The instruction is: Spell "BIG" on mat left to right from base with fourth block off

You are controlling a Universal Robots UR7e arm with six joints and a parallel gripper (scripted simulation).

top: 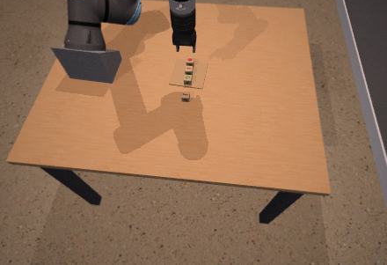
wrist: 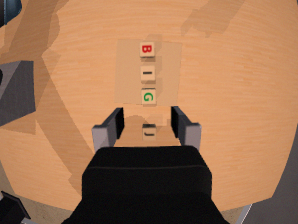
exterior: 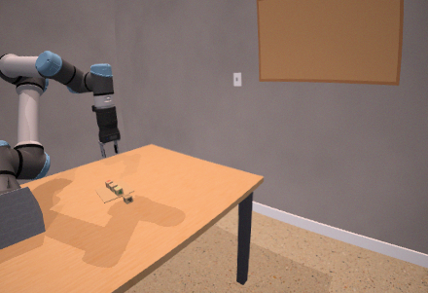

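While my black two-finger gripper [wrist: 147, 127] hangs spread and empty above the wooden table [top: 264, 120], the small fourth block [top: 186, 97] lies just off the tan square mat [top: 200, 75]; beyond it the green-lettered [top: 187, 78], dark-lettered [top: 189, 69] and red-lettered [top: 190, 60] blocks stand in a row on the mat, so little seems left.

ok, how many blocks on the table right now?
4. Three stand in a row on the mat: red-lettered block, middle block, green-lettered block. The fourth block lies on the table just off the mat. None appear hidden.
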